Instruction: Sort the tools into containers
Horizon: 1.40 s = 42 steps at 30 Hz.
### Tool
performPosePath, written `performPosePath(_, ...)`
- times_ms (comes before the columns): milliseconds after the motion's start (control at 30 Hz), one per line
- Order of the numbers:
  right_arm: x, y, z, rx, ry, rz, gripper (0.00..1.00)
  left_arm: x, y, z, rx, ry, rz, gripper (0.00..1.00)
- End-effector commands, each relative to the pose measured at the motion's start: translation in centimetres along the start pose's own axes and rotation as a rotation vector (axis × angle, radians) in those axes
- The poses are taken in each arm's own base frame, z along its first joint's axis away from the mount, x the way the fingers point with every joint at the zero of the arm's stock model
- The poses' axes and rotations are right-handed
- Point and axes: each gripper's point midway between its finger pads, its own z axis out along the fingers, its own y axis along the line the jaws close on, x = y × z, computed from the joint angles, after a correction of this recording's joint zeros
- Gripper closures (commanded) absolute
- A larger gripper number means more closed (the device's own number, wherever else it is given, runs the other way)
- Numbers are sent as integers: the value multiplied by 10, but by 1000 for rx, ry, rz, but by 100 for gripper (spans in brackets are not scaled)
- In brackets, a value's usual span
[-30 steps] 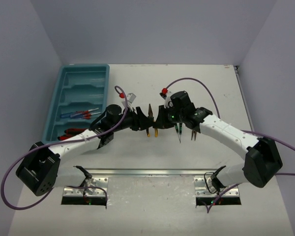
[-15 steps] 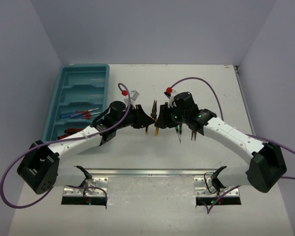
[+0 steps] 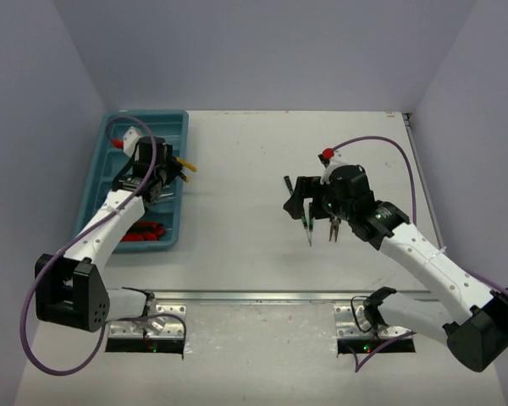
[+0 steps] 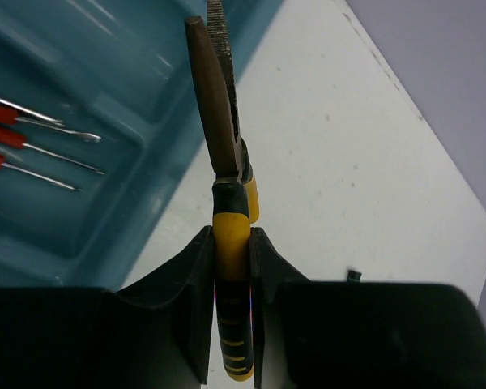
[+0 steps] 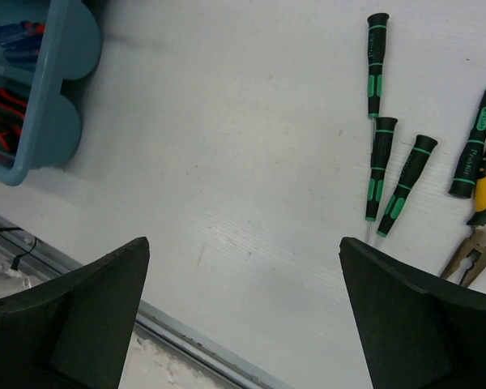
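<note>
My left gripper [image 4: 231, 232] is shut on the yellow-and-black handle of a pair of pliers [image 4: 214, 105], whose brown metal nose points away over the right edge of the teal tray [image 4: 121, 121]. From above, this gripper [image 3: 163, 170] hovers over the tray's [image 3: 144, 113] upper half, with a yellow end of the pliers [image 3: 186, 166] sticking out to the right. Red-handled tools [image 3: 140, 233] lie in the nearest compartment. My right gripper [image 5: 243, 243] is wide open and holds nothing above bare table. Several green-and-black screwdrivers [image 5: 381, 166] and another pair of yellow pliers [image 5: 482, 219] lie to its right.
In the left wrist view, thin red-handled drivers [image 4: 32, 146] lie in a tray compartment. The right wrist view shows the tray's near corner [image 5: 49, 97] with blue [image 5: 12, 32] and red [image 5: 4, 113] tools, and the metal rail [image 5: 186, 336] along the table's front edge.
The left arm has swung from the table's middle to above the tray, carrying the pliers. The right gripper has opened wide and drawn back to the right, off the pliers.
</note>
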Motion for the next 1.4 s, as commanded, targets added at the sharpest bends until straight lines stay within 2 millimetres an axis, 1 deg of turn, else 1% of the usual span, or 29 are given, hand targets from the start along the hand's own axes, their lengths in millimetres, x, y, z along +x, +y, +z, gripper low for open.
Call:
performPosePath(0,5,-14,-6,52,-14,-26,1,-83,20,17,-165,-189,-256,100)
performPosePath(67,8,-16,-7,55,-13,-30,1,-104,38,32,-254,-204,-312,100)
performPosePath(133,9,-18,-6,60,-11,-29,1,-117,51,44,-316,-209,-344,100)
performPosePath(233,13,-18,-5,59,0,-28,1,-130,61,62,-346,-215,-392,100)
performPosePath(333,13,-17,-6,52,0,-29,1,-135,66,77,-374,-185,-409,100)
performPosePath(367,13,-17,-5,52,1,-29,1,-136,66,79,-378,-177,-414,100)
performPosePath(433,14,-18,-5,54,5,-30,1,-122,67,94,-390,-114,-422,100)
performPosePath(567,16,-16,-2,45,17,-27,1,-105,74,99,-397,-79,-472,100)
performPosePath(667,18,-17,0,49,29,-27,1,-104,72,106,-376,-77,-486,100)
performPosePath(733,19,-17,0,50,29,-28,1,-99,73,113,-374,-50,-483,100)
performPosePath(767,18,-18,0,52,28,-28,1,-95,72,116,-369,-30,-486,96)
performPosePath(800,18,-18,0,55,26,-29,1,-90,70,120,-359,-4,-493,86)
performPosePath(833,18,-19,0,58,24,-31,1,-87,69,122,-347,12,-499,74)
performPosePath(867,18,-20,-1,63,22,-33,1,-87,68,122,-333,17,-504,59)
performPosePath(900,18,-22,-1,69,20,-35,1,-88,68,121,-325,16,-513,43)
performPosePath(933,18,-23,-1,73,19,-37,1,-90,68,119,-320,13,-520,34)
performPosePath(1067,18,-26,1,92,22,-36,1,-102,61,107,-294,-14,-523,25)
performPosePath(1133,19,-30,3,108,32,-26,1,-113,56,97,-262,-22,-529,24)
performPosePath(1167,19,-34,4,121,33,-18,1,-122,49,86,-231,-33,-532,23)
performPosePath(1200,19,-35,5,125,38,-17,1,-122,51,86,-234,-35,-532,23)
performPosePath(1233,20,-43,7,147,48,0,1,-136,38,69,-179,-58,-528,21)
performPosePath(1267,21,-45,9,155,59,8,1,-141,36,64,-163,-68,-525,21)
performPosePath(1300,23,-54,11,181,72,22,1,-151,26,48,-111,-84,-510,19)
performPosePath(1333,25,-64,12,219,89,38,1,-159,15,32,-53,-102,-491,17)
performPosePath(1367,23,-79,11,278,88,59,1,-169,3,9,15,-137,-470,12)
